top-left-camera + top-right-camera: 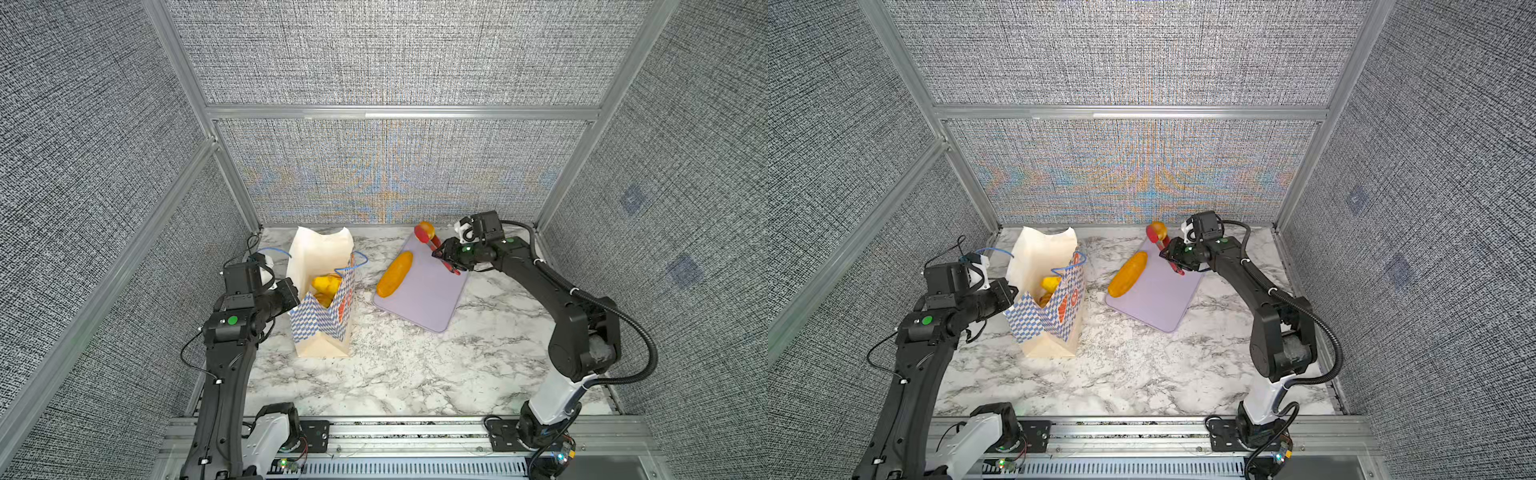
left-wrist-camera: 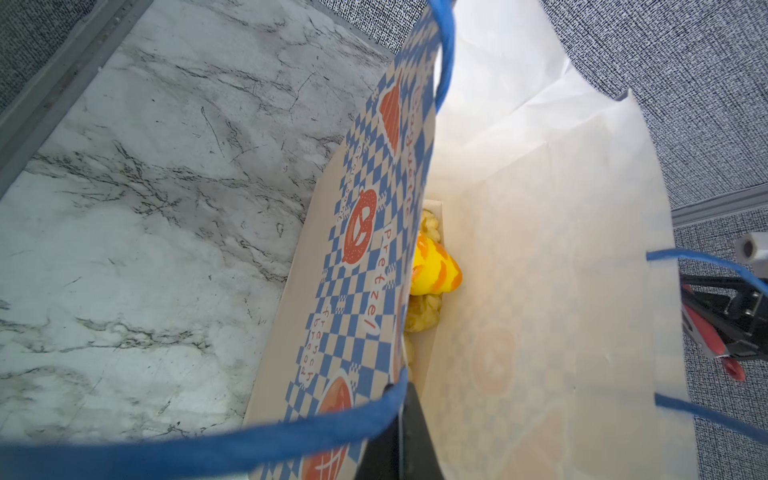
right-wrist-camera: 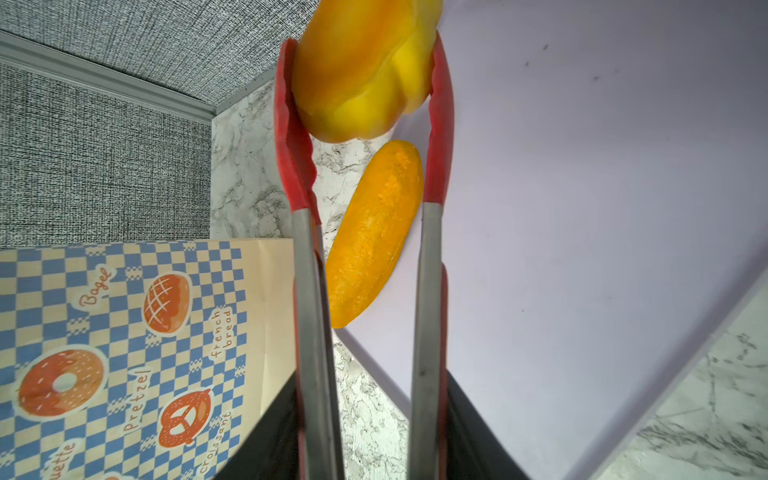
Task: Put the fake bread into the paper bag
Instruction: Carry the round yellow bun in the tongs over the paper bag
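Above marble tabletop (image 1: 395, 374), right pincer (image 1: 445, 254), arm (image 1: 573, 311) bent, clamps tongs (image 1: 436, 245) gripping bun (image 1: 427, 227).

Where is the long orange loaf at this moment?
In both top views the long orange loaf lies along the left edge of the purple tray, between the paper bag and the red tongs.
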